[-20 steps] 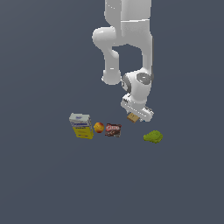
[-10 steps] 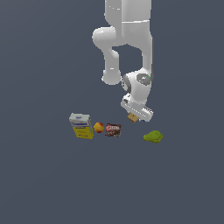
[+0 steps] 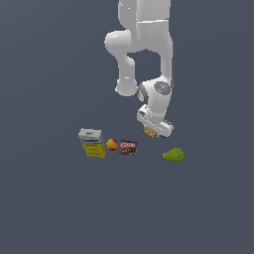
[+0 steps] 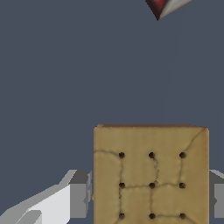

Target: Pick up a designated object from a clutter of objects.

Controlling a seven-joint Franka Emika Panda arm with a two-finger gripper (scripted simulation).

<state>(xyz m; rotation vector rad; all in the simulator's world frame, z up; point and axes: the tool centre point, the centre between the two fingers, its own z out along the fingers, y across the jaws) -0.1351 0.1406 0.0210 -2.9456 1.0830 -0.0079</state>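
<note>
The designated object, a flat tan cracker-like square block [image 4: 151,175] with dark dots, fills the wrist view between my grey fingers [image 4: 81,194]. In the exterior view the same block [image 3: 149,133] hangs above the floor under my gripper [image 3: 151,132], which is shut on it. The rest of the clutter lies lower down: a yellow-and-white box [image 3: 92,142], an orange-red fruit [image 3: 112,144], a dark brown-red packet [image 3: 128,147] and a lime-green lump [image 3: 173,155]. A small blue piece [image 3: 164,136] peeks out just behind the gripper.
Everything lies on a plain dark grey floor [image 3: 59,208]. A corner of the dark red packet [image 4: 158,8] shows at the wrist view's edge. The white arm [image 3: 149,44] rises above the gripper.
</note>
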